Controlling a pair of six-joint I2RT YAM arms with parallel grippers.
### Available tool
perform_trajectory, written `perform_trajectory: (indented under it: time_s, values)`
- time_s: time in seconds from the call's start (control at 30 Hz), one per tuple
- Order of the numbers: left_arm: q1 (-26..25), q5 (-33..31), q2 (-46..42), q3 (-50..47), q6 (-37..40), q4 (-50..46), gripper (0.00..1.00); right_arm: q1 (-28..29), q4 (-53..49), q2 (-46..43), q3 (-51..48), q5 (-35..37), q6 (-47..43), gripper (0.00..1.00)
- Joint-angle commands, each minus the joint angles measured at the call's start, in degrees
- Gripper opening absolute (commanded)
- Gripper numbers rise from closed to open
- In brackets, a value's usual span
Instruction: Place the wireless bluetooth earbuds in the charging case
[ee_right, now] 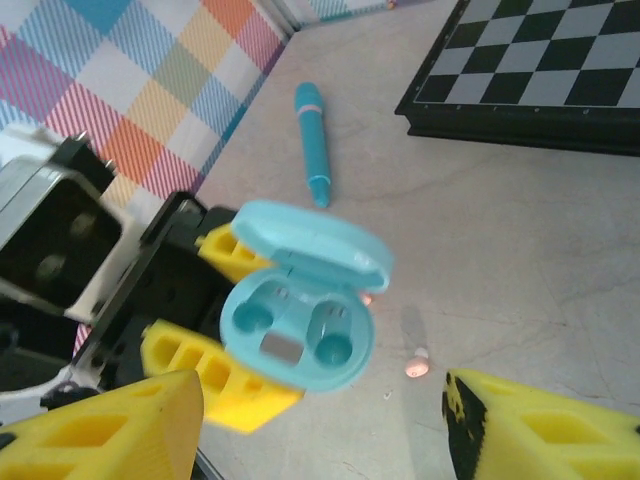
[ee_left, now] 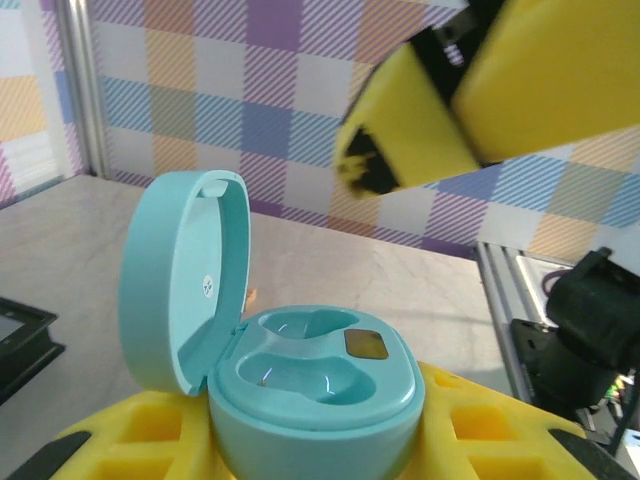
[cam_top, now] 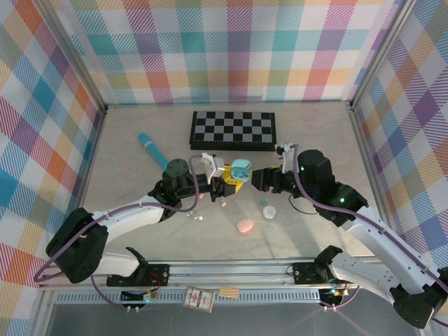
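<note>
The charging case [cam_top: 241, 169] is teal and pebble-shaped, and it hangs above the table with its lid open. My left gripper [cam_top: 225, 178] is shut on its base with yellow fingers [ee_right: 222, 385]. In the left wrist view the case [ee_left: 315, 375] shows two wells with nothing in them, and my left gripper [ee_left: 310, 445] clamps it from both sides. My right gripper [ee_right: 322, 412] hovers just over the case [ee_right: 296, 322], open, with nothing between its fingers. Pink earbuds [ee_right: 416, 365] [cam_top: 224, 204] lie on the table below. A white earbud [cam_top: 198, 219] and a pale blue one [cam_top: 264, 201] lie nearby.
A folded chessboard [cam_top: 233, 129] lies at the back. A teal pen-like stick [cam_top: 148, 147] lies at the back left. A pink case [cam_top: 245, 225] and a pale case [cam_top: 269, 211] sit on the table in front of the grippers. Plaid walls close in the sides.
</note>
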Motion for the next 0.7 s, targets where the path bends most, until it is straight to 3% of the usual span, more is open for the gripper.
perform_trajectory:
  time_s: [0.0,0.1,0.2,0.5,0.57,0.67]
  values:
    - [1.7,-4.3,0.2,-1.4,1.2,2.7,0.28,-0.1,3.8,-2.2,-3.5,-4.2,-3.9,0.69]
    - [3.0,-6.8,0.4,-2.9,0.8,4.1,0.28,-0.1,7.5,-4.7,-6.2,-4.2,-3.5,0.69]
    - [4.1,-8.2,0.1,-4.2,0.0,5.6,0.28,-0.1,8.9,-6.8,-8.6,0.2,-2.1,0.69]
    - [6.3,-11.2,-2.7,-6.4,-0.2,5.9,0.27,-1.0,4.2,-4.8,-11.3,11.0,3.6,0.67]
    - [6.6,-11.0,-3.4,-6.8,-0.3,5.8,0.27,-2.1,1.5,-3.3,-11.1,12.1,5.2,0.65]
    - [6.9,-10.8,-4.7,-7.3,-0.3,5.7,0.27,-6.4,-0.8,0.5,-10.9,7.5,6.6,0.64]
